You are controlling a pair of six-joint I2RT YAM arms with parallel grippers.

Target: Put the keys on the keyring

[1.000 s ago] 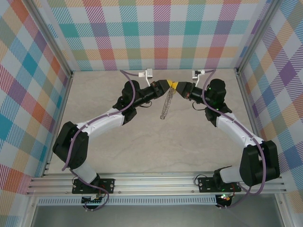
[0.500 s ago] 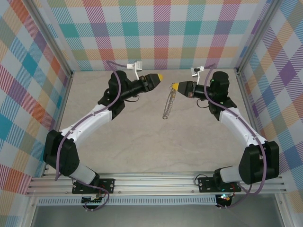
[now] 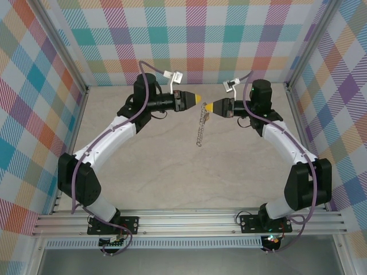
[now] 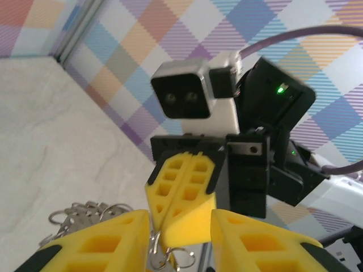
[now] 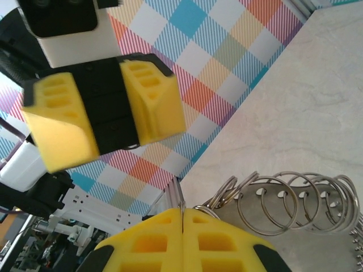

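My right gripper (image 3: 207,106) is shut on the top of the keyring (image 3: 200,129), a silver chain of linked rings that hangs limp above the table. In the right wrist view a thin metal edge is pinched between the shut fingers of the right gripper (image 5: 182,212), and the keyring (image 5: 295,198) trails to the right. My left gripper (image 3: 198,99) faces it tip to tip, a small gap apart, jaws open with nothing between them. In the left wrist view the left gripper (image 4: 180,226) frames the right gripper's tip (image 4: 181,187) and loops of the keyring (image 4: 85,212). The keys are out of view.
Both grippers hover high near the back of the beige table (image 3: 172,166). Plaid walls (image 3: 195,57) close the back and both sides. An aluminium rail (image 3: 189,220) runs along the near edge by the arm bases.
The left gripper, touching the right gripper's tip a second ago, pulled away to the left and has come back close. The right gripper shifted slightly, and the keyring still hangs from it.
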